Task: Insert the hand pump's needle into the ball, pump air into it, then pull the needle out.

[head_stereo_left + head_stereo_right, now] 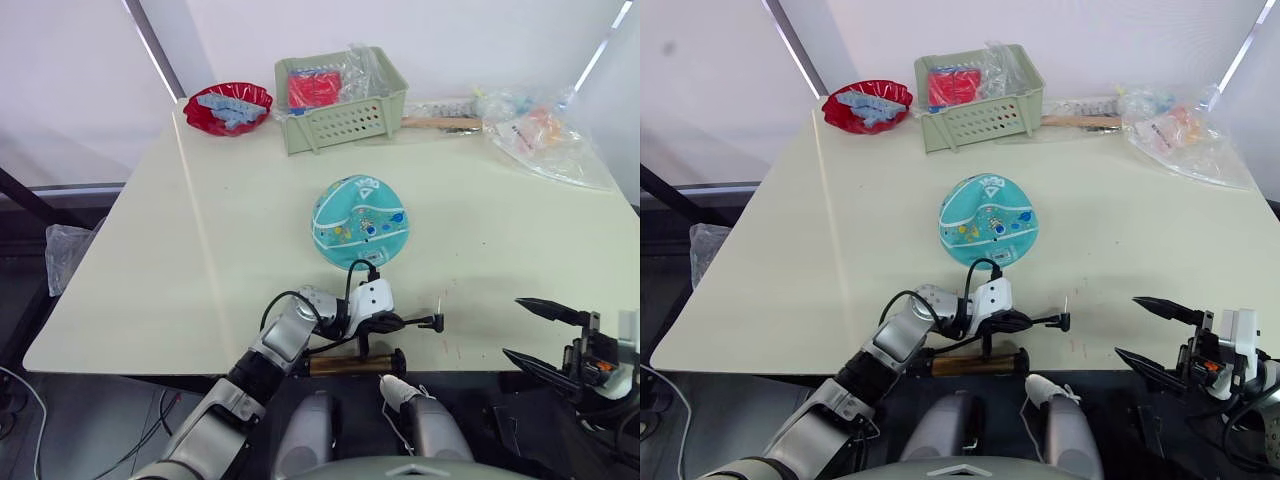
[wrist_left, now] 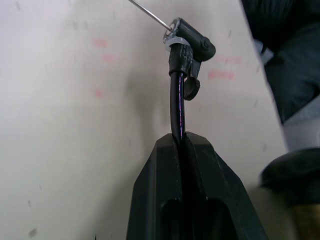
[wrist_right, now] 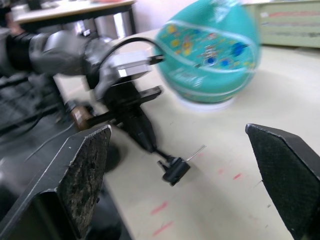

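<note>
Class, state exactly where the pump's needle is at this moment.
In the left eye view the needle points up over the table's near edge, right of the left tool, which grips the hose just behind it. The ball sits farther back, untouched.

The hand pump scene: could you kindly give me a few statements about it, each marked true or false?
1. The left gripper is shut on the hand pump's black hose. True.
2. The needle is already pushed into the ball. False: it points into free air above the table, apart from the ball.
3. The right gripper is open and holds nothing. True.
4. The ball sits inside the green basket. False: it rests on the table, nearer the robot than the basket.
5. The pump's bronze cylinder lies by the table's near edge, under the left gripper. True.
</note>
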Controlling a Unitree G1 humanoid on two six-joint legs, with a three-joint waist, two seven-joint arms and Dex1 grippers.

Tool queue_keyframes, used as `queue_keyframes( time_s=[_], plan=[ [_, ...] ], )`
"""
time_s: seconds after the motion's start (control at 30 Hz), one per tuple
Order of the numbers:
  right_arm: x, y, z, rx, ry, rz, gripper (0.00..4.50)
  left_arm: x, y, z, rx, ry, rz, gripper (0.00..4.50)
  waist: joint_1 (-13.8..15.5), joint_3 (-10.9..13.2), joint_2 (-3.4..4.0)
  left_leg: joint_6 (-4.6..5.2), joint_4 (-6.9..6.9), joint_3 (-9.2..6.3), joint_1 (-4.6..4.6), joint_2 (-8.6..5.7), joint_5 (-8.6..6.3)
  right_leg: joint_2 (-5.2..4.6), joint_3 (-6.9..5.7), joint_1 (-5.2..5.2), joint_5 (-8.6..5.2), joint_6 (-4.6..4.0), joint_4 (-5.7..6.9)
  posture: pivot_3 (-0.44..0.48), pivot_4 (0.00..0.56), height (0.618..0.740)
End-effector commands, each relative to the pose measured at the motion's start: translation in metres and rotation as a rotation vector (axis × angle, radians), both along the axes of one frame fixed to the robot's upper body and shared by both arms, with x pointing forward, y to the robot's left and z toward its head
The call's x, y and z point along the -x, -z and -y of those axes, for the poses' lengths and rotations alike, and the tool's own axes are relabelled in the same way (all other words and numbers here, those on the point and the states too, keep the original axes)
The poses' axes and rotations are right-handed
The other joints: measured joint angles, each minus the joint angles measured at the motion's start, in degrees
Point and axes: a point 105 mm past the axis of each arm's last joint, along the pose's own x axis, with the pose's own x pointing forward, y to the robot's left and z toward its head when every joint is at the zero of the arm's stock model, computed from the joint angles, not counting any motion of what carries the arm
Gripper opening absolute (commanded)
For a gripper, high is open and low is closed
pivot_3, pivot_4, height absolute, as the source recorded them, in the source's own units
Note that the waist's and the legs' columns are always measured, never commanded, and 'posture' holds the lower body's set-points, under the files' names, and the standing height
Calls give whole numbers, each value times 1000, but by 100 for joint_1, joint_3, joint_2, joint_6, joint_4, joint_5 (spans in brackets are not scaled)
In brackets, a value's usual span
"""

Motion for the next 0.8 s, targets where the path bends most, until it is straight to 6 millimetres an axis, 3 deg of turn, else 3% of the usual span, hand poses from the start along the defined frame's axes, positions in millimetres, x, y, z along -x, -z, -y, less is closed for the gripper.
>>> queue_keyframes(
  time_s=[0.03,0.43,0.63,0.8],
  plan=[
    [-10,-11,-6,-56,78,1,4500,-6,-29,8,127,-15,67,109,-2,0,0,0,0,0,0,0,0,0,0,0,0,0,0,0,150,737],
    [-41,-27,-30,-278,271,-163,4500,-21,-68,30,348,-99,102,109,-6,0,0,0,-1,0,-7,-3,0,1,0,-4,0,0,0,0,150,737],
    [-47,-21,-45,-387,282,-306,4500,-23,-75,35,414,-136,66,109,-11,1,-1,1,-1,-1,-9,-4,0,3,-1,-5,0,0,-1,0,150,737],
    [-47,-22,-49,-433,271,-357,4500,-16,-68,33,386,-103,53,109,-19,1,-1,1,-2,0,-11,-5,0,4,0,-9,0,0,-1,0,150,737]
  ],
)
